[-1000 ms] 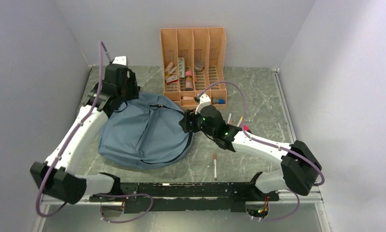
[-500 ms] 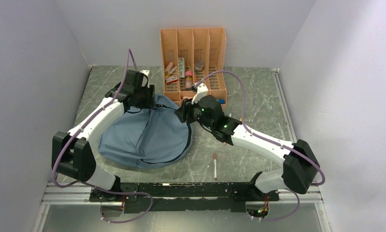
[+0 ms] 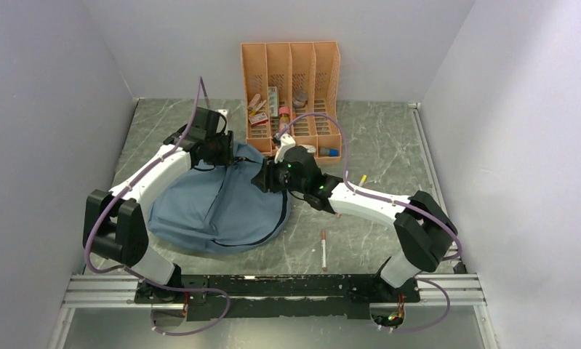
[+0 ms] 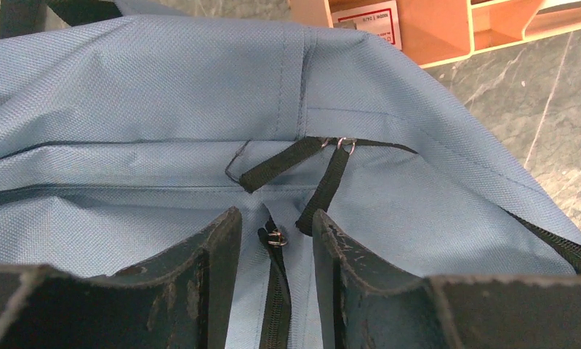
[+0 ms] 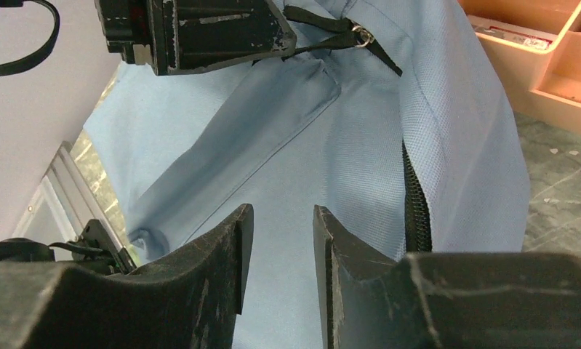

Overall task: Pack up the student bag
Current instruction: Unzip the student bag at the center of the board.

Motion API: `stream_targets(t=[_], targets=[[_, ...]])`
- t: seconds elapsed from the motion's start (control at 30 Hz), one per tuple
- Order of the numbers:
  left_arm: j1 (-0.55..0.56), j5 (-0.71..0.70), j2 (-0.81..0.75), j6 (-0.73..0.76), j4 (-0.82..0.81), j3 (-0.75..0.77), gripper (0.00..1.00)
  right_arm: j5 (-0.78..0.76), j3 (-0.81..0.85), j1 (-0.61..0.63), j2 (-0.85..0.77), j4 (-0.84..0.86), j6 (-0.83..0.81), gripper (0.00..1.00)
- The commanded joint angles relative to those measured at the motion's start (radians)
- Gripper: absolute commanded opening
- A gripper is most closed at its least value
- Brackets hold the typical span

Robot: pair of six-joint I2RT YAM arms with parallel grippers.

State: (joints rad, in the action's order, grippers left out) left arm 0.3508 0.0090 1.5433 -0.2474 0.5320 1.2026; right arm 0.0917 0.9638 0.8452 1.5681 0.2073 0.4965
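The student bag (image 3: 214,207) lies flat on the table left of centre, a dusty-blue backpack with black zip trim. My left gripper (image 3: 225,149) is at its far top edge. In the left wrist view its jaws (image 4: 276,225) stand part open either side of a black zip and its small metal slider ring (image 4: 276,237), with two black pull tabs (image 4: 323,189) just beyond. My right gripper (image 3: 262,178) hovers over the bag's right shoulder. Its jaws (image 5: 280,218) are part open over plain blue fabric, with a zip (image 5: 416,207) to their right.
An orange slotted file organizer (image 3: 291,94) holding small items stands at the back, close behind the bag; its corner shows in both wrist views (image 4: 433,29) (image 5: 556,65). A pen (image 3: 323,249) lies near the front. More pens (image 3: 361,179) lie by the right arm.
The left gripper swung right onto the bag's top edge. The right gripper moved left over the bag. Both pairs of jaws have narrowed.
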Motion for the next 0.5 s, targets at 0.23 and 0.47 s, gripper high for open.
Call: stream_targets(t=[0.23, 0.47], targets=[[0.005, 0.025, 0.01, -0.038, -0.016, -0.001, 0.24, 0.025, 0.0, -0.003, 0.039, 0.015, 0.021, 0.38], [0.005, -0.005, -0.008, -0.039, 0.008, 0.009, 0.05, 0.008, -0.003, -0.004, 0.045, -0.001, 0.02, 0.38]])
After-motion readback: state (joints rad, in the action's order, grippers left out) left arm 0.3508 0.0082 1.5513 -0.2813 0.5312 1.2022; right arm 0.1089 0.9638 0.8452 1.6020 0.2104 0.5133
